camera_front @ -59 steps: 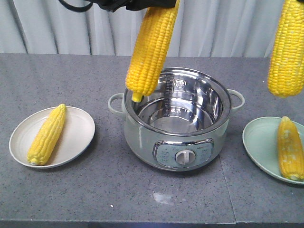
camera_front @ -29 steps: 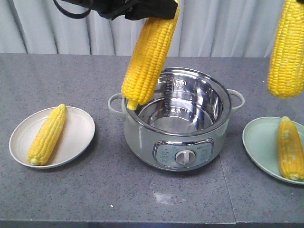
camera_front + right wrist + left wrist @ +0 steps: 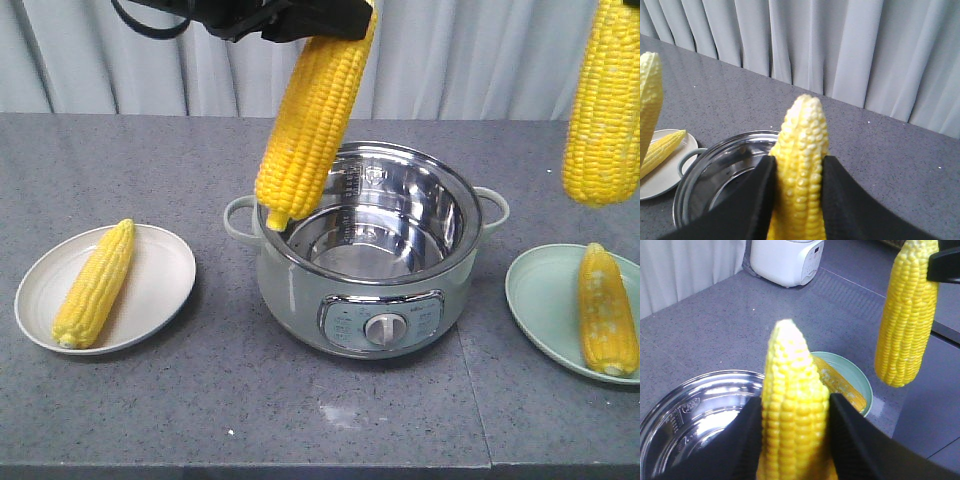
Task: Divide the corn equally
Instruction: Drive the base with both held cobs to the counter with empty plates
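Note:
In the front view my left gripper [image 3: 350, 18] is shut on the top of a yellow corn cob [image 3: 310, 120]. That cob hangs tilted, its tip over the left rim of the steel pot [image 3: 290, 270]. The left wrist view shows this cob [image 3: 795, 405] pinched between the black fingers of the left gripper [image 3: 796, 440]. My right gripper [image 3: 799, 195] is shut on a second cob [image 3: 802, 150], which hangs high above the green plate [image 3: 535, 290]; in the front view that cob [image 3: 603, 110] runs off the top edge. One cob [image 3: 92, 285] lies on the white plate [image 3: 160, 270], another [image 3: 605, 310] on the green plate.
The pot's inside [image 3: 375, 235] shows only bare steel. A white rice cooker [image 3: 785, 257] stands far back on the grey counter [image 3: 200, 400]. Grey curtains [image 3: 840, 50] hang behind the counter.
The left-held cob's tip has swung a little to the left, over the pot's rim. The pot and both plates sit a few pixels further left in the front view.

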### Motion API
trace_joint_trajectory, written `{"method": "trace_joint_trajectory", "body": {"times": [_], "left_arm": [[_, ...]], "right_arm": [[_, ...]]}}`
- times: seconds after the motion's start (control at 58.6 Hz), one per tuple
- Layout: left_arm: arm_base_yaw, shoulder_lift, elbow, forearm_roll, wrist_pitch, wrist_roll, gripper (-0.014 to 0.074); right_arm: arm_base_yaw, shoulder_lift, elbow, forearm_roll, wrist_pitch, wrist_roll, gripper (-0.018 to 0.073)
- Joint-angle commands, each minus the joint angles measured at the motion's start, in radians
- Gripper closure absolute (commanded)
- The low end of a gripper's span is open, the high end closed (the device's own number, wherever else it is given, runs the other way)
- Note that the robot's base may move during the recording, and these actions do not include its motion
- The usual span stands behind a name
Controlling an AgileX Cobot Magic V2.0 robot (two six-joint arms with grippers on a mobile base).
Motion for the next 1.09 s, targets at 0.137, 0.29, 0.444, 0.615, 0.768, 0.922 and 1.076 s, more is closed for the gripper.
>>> {"method": "trace_joint_trajectory", "body": {"times": [0.137,0.29,0.444,0.615,0.768,0.922,1.076], "left_arm": [[0.000,-0.042,-0.032,-0.044,-0.054,-0.006,0.0603],[0.000,-0.042,-0.032,-0.044,-0.054,-0.006,0.0603],[0.000,-0.042,-0.032,-0.044,-0.054,-0.006,0.0603],[0.000,-0.042,-0.032,-0.044,-0.054,-0.006,0.0603],[0.000,-0.042,-0.032,-0.044,-0.054,-0.006,0.0603],[0.000,-0.042,-0.032,-0.044,-0.054,-0.006,0.0603],[0.000,-0.042,-0.032,-0.044,-0.054,-0.006,0.0603]], "right_arm": [[-0.008,-0.020,-0.031,0.040,-0.049,-0.004,0.0564],[-0.008,-0.020,-0.031,0.040,-0.049,-0.004,0.0564],[-0.008,-0.020,-0.031,0.040,-0.049,-0.004,0.0564],[-0.008,-0.020,-0.031,0.040,-0.048,-0.004,0.0564],[-0.008,-0.020,-0.031,0.040,-0.048,-0.004,0.0564],[-0.008,-0.020,-0.031,0.040,-0.048,-0.004,0.0564],[-0.008,-0.020,-0.031,0.040,-0.048,-0.004,0.0564]]}}
